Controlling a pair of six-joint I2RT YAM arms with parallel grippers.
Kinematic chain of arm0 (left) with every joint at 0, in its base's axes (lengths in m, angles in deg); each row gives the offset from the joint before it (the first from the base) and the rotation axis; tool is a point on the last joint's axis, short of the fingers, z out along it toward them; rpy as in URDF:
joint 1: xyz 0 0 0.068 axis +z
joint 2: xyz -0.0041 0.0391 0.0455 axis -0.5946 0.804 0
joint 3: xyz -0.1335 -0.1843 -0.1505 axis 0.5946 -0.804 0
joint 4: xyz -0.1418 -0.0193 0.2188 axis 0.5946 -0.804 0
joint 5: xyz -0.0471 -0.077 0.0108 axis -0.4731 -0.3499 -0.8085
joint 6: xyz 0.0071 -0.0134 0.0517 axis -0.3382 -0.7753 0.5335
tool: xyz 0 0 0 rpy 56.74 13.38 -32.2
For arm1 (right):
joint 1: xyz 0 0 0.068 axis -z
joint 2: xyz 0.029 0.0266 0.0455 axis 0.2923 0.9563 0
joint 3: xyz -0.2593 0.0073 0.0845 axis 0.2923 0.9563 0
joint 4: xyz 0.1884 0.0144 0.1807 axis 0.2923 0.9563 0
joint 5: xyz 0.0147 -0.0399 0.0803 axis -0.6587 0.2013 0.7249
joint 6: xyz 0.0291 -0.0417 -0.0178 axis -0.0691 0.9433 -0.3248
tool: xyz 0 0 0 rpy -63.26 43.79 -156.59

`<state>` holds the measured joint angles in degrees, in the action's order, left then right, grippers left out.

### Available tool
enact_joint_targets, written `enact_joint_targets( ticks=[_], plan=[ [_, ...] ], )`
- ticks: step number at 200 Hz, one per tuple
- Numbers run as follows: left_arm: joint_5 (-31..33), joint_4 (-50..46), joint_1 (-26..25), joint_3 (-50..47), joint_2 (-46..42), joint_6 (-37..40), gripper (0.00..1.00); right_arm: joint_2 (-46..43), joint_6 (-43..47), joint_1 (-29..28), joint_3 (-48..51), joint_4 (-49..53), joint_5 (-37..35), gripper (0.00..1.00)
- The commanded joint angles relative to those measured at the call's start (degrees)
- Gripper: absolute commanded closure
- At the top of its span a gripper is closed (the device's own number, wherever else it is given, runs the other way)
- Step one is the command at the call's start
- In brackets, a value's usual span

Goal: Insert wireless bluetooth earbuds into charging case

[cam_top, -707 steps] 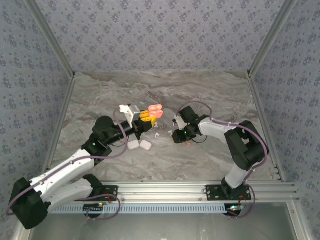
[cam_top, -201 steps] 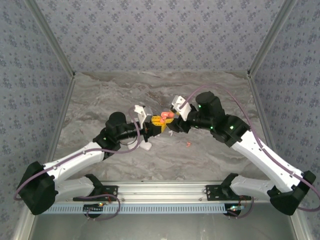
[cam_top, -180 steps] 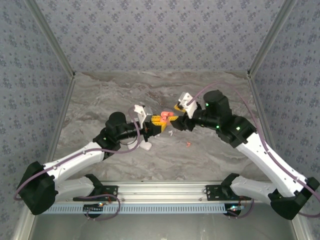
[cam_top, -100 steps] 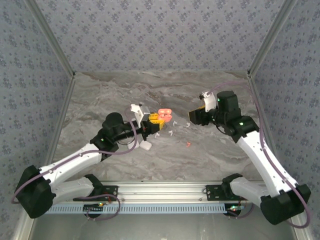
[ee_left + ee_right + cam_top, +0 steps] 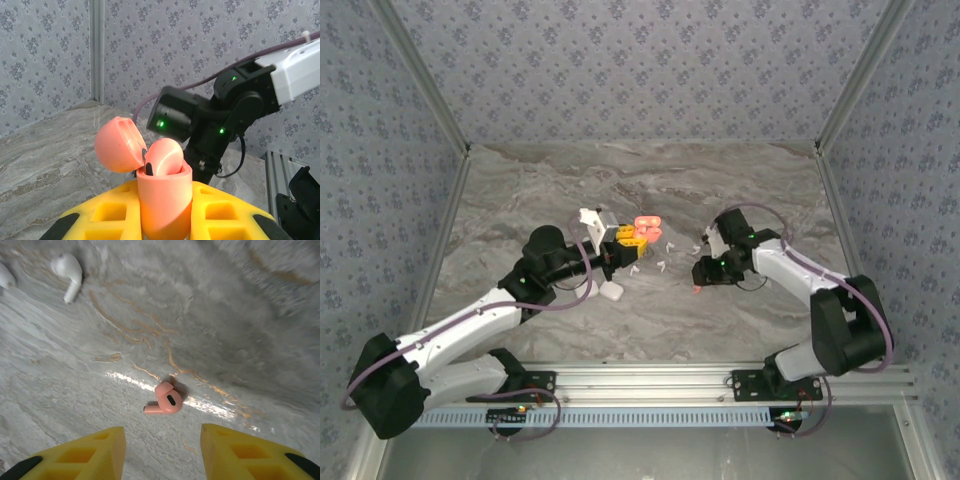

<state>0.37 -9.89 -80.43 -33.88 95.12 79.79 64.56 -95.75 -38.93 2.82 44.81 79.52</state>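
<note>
Right of centre, our right gripper (image 5: 162, 442) gapes empty over the coral earbud (image 5: 165, 401); our left gripper (image 5: 164, 217) clamps the open coral case (image 5: 163, 187).

The grey marbled stone tabletop (image 5: 520, 190) carries a small coral-red stemmed plastic earbud (image 5: 696, 289) right of centre, scattered white stemmed earbuds (image 5: 663, 265) mid-frame, and a white rounded-square case (image 5: 611, 291) left of centre.

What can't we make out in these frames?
Left wrist: the case base, wedged between the left fingers and cut by the bottom edge; its other socket, behind the seated bud.
Right wrist: a white bud, cut by the left edge.
Top: white buds, too small to count; white case, partly under the left arm.
</note>
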Motion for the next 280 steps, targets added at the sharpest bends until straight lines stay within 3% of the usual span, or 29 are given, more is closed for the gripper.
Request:
enact_joint_targets(
  ticks=[1,80,168,223,280],
  plan=[
    [0.42,0.25,-0.08,0.18,-1.12,0.84,1.0,2.49,-2.9,-1.55,0.71,-2.7,-0.93,0.55],
    [1.12,-0.04,-0.09,-0.82,-2.42,1.01,1.0,8.88,-4.47,-4.37,-0.1,-4.71,-4.33,0.58],
    [1.57,-0.24,-0.05,-1.07,-2.79,1.18,1.0,9.75,-3.49,-6.39,-1.44,-4.61,-7.26,0.78],
    [1.49,0.76,-0.02,-1.45,-2.69,0.68,1.0,-5.18,5.52,-7.15,-2.68,-1.52,-14.91,0.78],
    [-0.66,3.42,-0.09,-1.08,-0.57,-0.61,1.0,-23.53,18.74,-10.01,-7.61,-1.6,-15.8,0.78]
  ],
)
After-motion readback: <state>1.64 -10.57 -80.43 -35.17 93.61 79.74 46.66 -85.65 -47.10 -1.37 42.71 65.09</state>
